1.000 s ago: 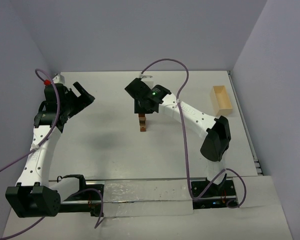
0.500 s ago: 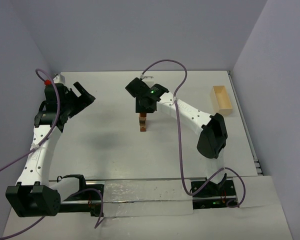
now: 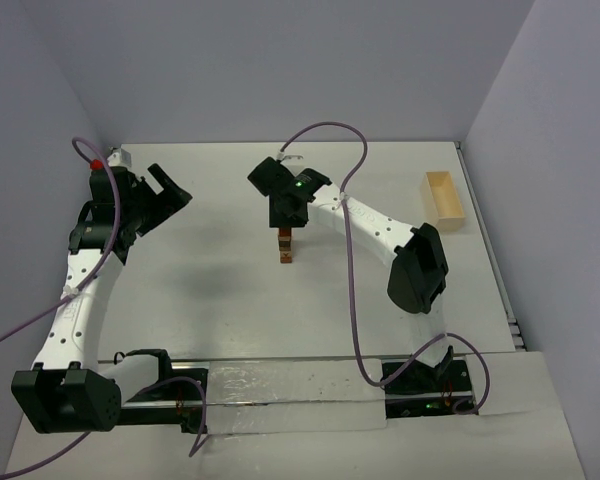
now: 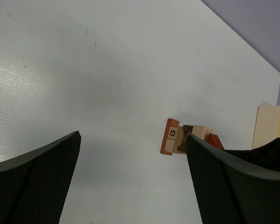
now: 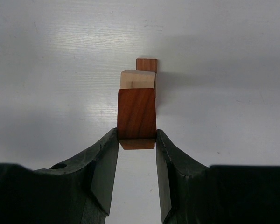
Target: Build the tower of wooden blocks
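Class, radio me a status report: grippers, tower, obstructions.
Left gripper open, empty. Right gripper shut on reddish-brown block at top of wood block tower. No obstruction seen.

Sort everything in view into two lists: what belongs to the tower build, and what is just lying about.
Belongs to the job:
- tower of wooden blocks
- reddish-brown block at its top
- right end effector, closed on that block

Just lying about:
- pale wooden box near the right wall
- left end effector, open, off to the left
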Robot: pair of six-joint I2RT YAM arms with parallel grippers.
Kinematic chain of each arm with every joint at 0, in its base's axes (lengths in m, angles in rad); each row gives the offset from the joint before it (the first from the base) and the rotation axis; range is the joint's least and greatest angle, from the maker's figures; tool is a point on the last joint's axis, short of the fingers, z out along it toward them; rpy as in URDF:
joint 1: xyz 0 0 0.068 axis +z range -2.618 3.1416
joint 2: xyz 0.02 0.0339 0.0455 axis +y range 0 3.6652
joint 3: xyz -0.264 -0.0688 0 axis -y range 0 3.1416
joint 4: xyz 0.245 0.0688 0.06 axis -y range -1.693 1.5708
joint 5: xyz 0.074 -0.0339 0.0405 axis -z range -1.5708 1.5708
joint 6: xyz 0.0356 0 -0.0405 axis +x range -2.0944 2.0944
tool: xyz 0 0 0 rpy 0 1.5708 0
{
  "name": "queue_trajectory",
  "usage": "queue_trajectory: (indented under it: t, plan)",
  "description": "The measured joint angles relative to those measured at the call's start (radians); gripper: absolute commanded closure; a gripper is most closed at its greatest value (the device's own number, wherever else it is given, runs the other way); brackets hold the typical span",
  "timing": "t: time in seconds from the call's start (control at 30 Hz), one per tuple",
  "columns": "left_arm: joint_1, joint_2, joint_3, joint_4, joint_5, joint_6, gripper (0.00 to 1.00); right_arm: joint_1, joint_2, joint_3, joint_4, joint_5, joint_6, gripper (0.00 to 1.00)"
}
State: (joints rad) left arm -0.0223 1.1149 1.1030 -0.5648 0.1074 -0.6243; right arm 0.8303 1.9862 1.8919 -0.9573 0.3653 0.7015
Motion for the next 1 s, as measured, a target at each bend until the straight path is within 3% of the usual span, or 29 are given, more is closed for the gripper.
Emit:
queue_trajectory:
  t: [0.23, 1.0]
  plan:
    - [0.0, 0.002, 0.0, 0.0, 0.003, 0.0, 0.01, -0.001, 0.001, 0.006, 0.0, 0.0, -0.004, 0.87]
    - [0.005, 0.014, 0.0, 0.0, 0.024, -0.003, 0.01, -0.009, 0.016, 0.021, 0.001, 0.0, -0.004, 0.78]
